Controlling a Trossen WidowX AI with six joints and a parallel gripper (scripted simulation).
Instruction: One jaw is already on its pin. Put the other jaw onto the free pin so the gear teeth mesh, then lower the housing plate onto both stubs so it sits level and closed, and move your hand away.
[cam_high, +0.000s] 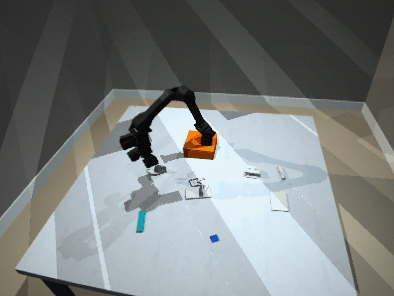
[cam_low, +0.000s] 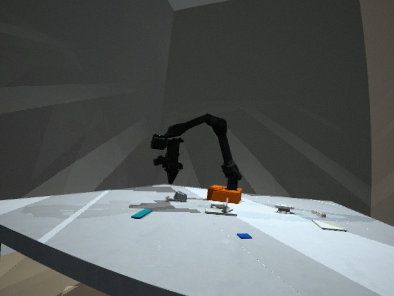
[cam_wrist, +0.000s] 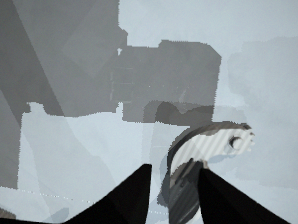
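Observation:
The loose jaw (cam_high: 158, 170) (cam_low: 178, 196) (cam_wrist: 200, 145) lies on the table, pale and curved, with a round hole near its toothed end in the wrist view. My gripper (cam_high: 151, 164) (cam_low: 171, 182) (cam_wrist: 174, 174) is partly open above it, pointing down. In the wrist view the jaw's darker part shows between the fingertips, nearer the right one, and the exterior view shows a gap below the tips. The base (cam_high: 191, 194) (cam_low: 212, 212) carries the mounted jaw (cam_high: 196, 182); its pins are too small to tell. A grey-white piece (cam_high: 252, 172) (cam_low: 284, 209) on the right may be the housing plate.
An orange block (cam_high: 199, 150) (cam_low: 224, 194) sits under the arm's base. A teal bar (cam_high: 141, 221) (cam_low: 142, 214) and a blue square (cam_high: 214, 238) (cam_low: 244, 235) lie towards the front. A cream bar (cam_high: 281, 173) and a pale flat plate (cam_high: 279, 202) (cam_low: 329, 225) lie on the right.

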